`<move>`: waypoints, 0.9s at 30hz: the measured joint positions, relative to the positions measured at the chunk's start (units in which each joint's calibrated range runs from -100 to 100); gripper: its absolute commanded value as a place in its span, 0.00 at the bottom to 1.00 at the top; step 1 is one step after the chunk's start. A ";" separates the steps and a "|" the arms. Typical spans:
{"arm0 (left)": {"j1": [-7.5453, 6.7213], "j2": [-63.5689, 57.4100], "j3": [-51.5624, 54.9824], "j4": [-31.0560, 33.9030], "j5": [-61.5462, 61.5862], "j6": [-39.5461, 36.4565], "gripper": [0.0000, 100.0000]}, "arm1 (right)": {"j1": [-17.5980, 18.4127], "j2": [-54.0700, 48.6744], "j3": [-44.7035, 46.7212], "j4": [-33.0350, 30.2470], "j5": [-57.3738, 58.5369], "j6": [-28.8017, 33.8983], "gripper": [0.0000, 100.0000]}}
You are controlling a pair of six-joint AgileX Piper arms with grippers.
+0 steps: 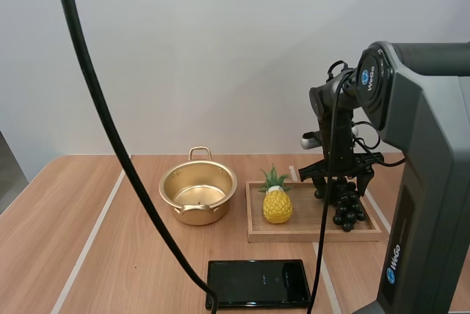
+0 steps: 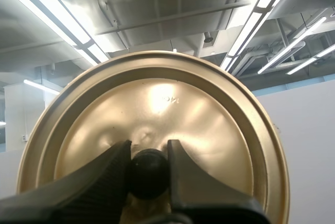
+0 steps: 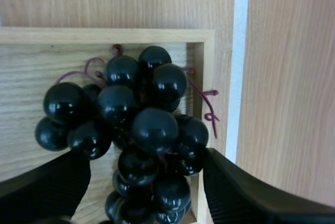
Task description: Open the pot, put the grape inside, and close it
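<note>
A wooden table point(image 1: 66, 241) carries a wooden tray point(image 1: 308, 235) right of centre. Just beside the tray, on its left, stands the golden pot point(image 1: 198, 193) — open, its bare, shiny inside showing. The pot's lid point(image 2: 220, 124) is off and held by my left gripper point(image 2: 148, 146), whose two fingers pinch the black knob point(image 2: 149, 174) between their tips. A black phone point(image 1: 257, 282) lies flat at the table's near edge, in front of the tray. A yellow pineapple point(image 1: 277, 204) stands upright on the tray's left half. The bunch of dark grapes point(image 1: 346, 210) lies on the right half, close to the tray's right rim. My right gripper point(image 1: 341, 180) hangs directly over the bunch with its fingers point(image 3: 47, 187) spread wide — one on each side of the grapes.
</note>
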 measured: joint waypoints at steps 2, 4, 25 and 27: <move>0.00 0.00 0.00 0.11 0.34 0.00 0.00 | 0.00 0.85 0.00 -0.13 0.00 -0.10 1.00; 0.00 0.00 0.00 0.11 0.34 0.00 0.00 | 0.00 1.44 0.00 -0.36 0.00 -0.10 1.00; 0.00 0.00 0.00 0.11 0.34 0.00 0.00 | -0.06 2.72 0.00 -0.94 0.27 -1.02 0.00; 0.00 0.00 0.00 0.11 0.34 0.00 0.00 | -0.15 2.14 0.00 -0.82 0.27 -1.02 0.00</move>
